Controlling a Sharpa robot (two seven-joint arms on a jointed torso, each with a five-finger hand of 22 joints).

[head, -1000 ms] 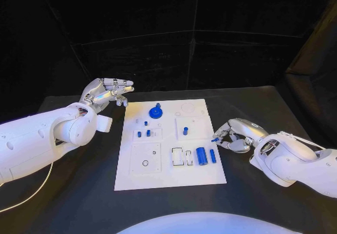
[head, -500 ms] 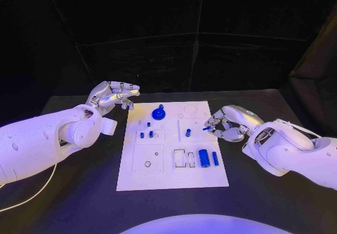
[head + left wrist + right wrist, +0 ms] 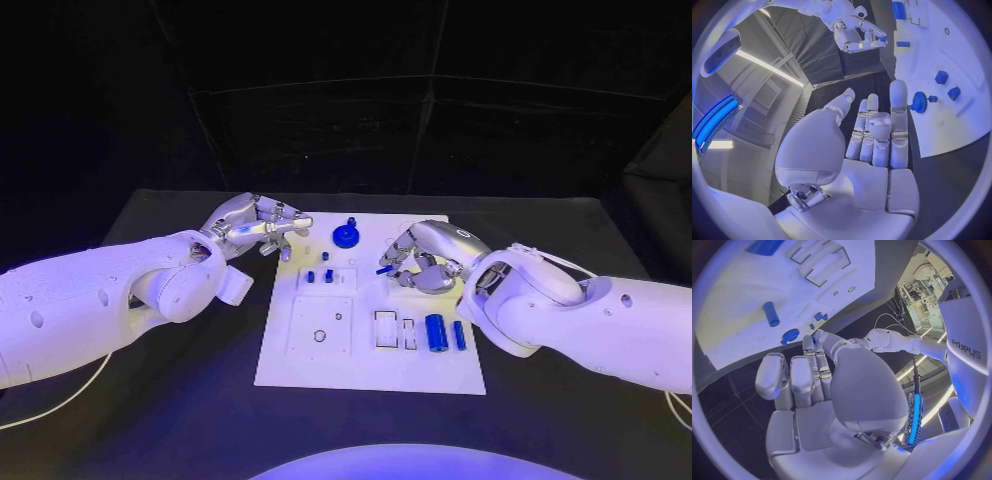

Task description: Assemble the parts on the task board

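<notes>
Dim room under blue-violet light; glare on the white task board (image 3: 369,340); wrist views bend at edges.

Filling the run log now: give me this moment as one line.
left hand: empty, at board's left edge | right hand: pinching small blue part over task board | gear: on board

Two glossy white arms end in silver hands with segmented fingers (image 3: 898,120); the robot's body bears dark lettering.

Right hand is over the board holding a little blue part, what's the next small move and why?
Probably lower the right hand slowly toward the task board. It pinches a small blue part just above the board's middle, so the part seems not yet seated. The left hand hovers at the board's edge, holding nothing.
</notes>
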